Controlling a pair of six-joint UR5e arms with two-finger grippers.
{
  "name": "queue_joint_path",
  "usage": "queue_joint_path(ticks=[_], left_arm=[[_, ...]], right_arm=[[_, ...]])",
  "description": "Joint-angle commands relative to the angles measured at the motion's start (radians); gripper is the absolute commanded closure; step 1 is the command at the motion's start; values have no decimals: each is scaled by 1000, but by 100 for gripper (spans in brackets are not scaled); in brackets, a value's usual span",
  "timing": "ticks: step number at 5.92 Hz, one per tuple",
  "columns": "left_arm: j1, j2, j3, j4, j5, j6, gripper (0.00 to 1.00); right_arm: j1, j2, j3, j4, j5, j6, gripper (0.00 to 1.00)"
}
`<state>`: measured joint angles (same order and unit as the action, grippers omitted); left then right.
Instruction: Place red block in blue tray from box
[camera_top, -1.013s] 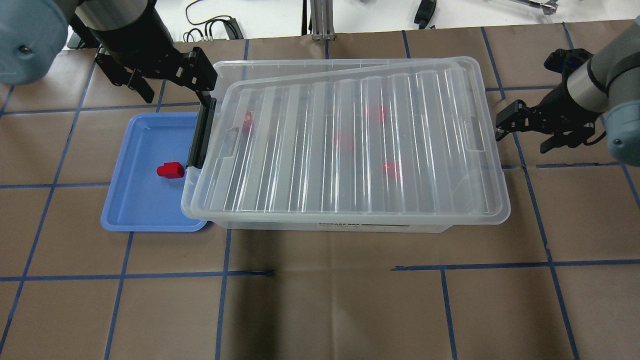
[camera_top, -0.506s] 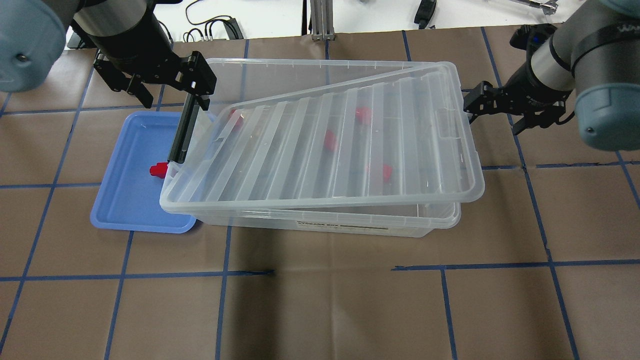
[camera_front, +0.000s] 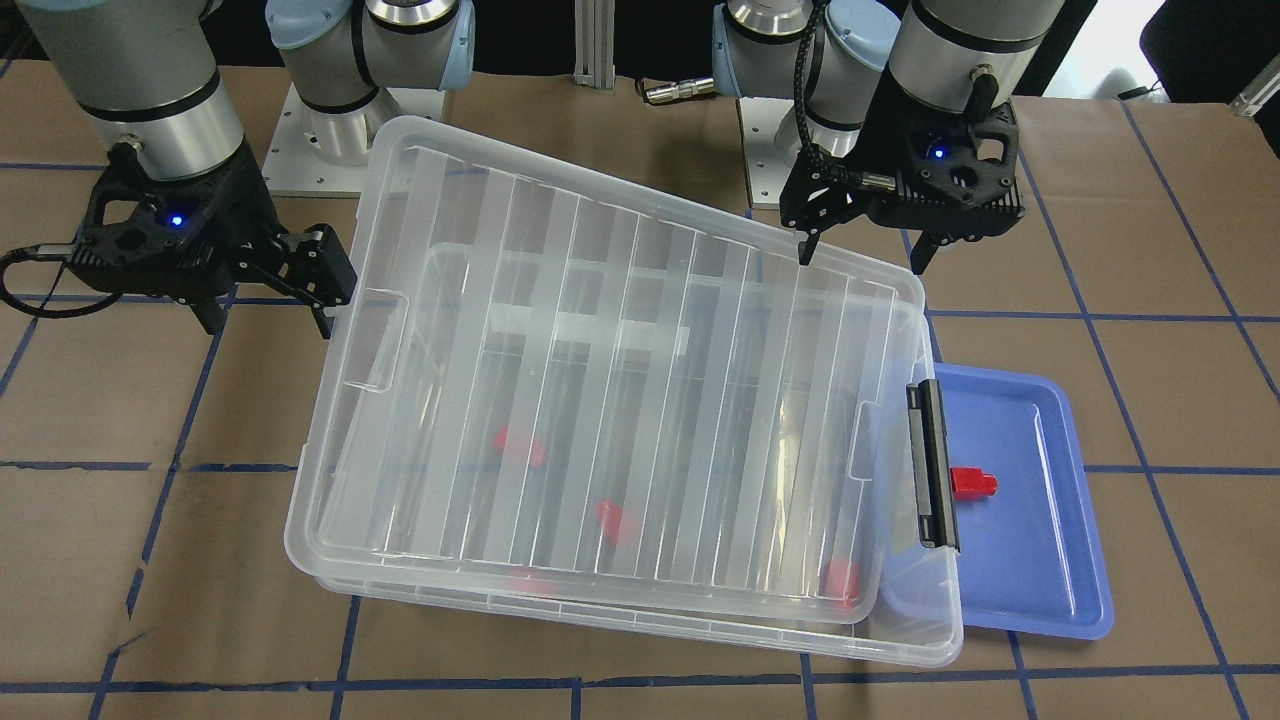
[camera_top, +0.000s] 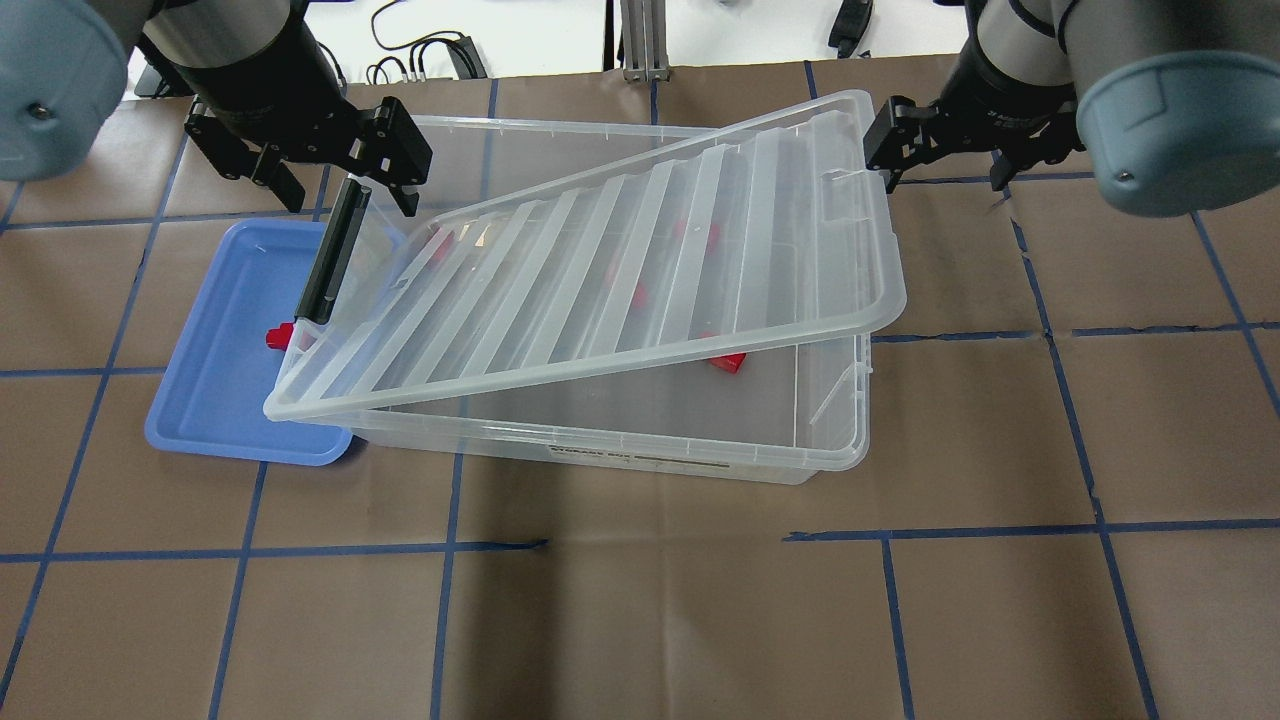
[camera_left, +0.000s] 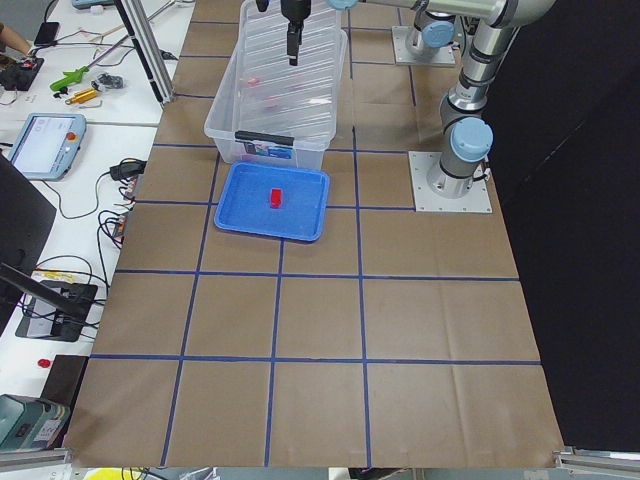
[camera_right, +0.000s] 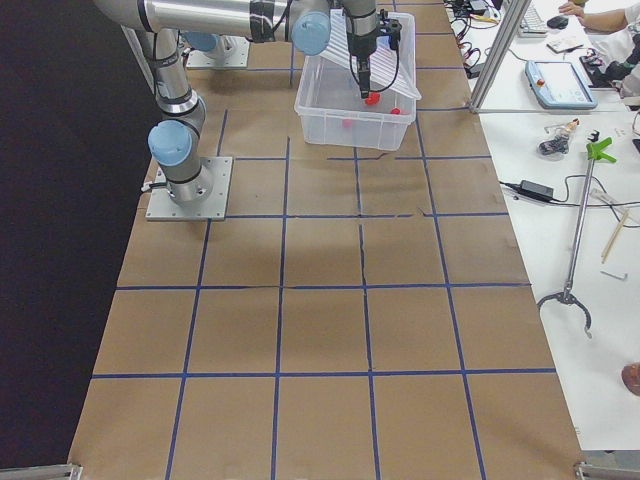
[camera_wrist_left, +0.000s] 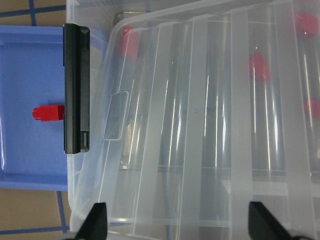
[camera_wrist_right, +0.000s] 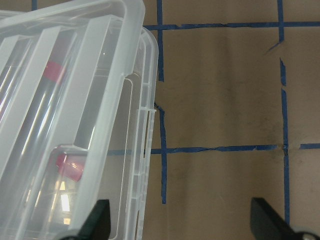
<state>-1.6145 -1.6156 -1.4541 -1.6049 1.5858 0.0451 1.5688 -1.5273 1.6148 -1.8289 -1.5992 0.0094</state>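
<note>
The clear box (camera_top: 600, 455) stands mid-table with its ribbed lid (camera_top: 600, 260) lying skewed across it, so the near right corner of the box is uncovered. Several red blocks lie inside, one in the open (camera_top: 728, 362). Another red block (camera_top: 278, 337) lies in the blue tray (camera_top: 200, 400), whose right part is under the box's black-latch (camera_top: 330, 250) end. My left gripper (camera_top: 345, 188) is open and empty above the latch end. My right gripper (camera_top: 940, 160) is open and empty at the lid's far right corner. The left wrist view shows the latch (camera_wrist_left: 76, 90) and the tray's block (camera_wrist_left: 48, 113).
Brown paper with blue tape lines covers the table (camera_top: 640, 620). The robot's bases (camera_front: 330, 130) stand on the near side of the box. Cables and tools lie off the table's far edge (camera_top: 430, 55).
The right gripper moved left and away to the lid's far right corner. The lid swung round on the box. The box and the blue tray slid left. The left gripper stayed put.
</note>
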Motion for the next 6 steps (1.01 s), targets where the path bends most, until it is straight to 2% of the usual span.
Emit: queue_joint_path(ticks=[1,2,3,4,5,6], left_arm=[[1,-1,0,2,-1,-1,2],[1,-1,0,2,-1,-1,2],[1,-1,0,2,-1,1,2],[1,-1,0,2,-1,1,2],[1,-1,-2,2,-1,1,2],[1,-1,-2,2,-1,1,2]], right_arm=[[11,6,-6,-1,-28,-9,0],[10,6,-12,-18,-39,-122,0],[4,4,-42,-21,-147,-298,0],[4,18,-125,-10,-207,-381,0],[10,36,-147,-1,-197,-329,0],[11,35,-148,61,-136,-151,0]])
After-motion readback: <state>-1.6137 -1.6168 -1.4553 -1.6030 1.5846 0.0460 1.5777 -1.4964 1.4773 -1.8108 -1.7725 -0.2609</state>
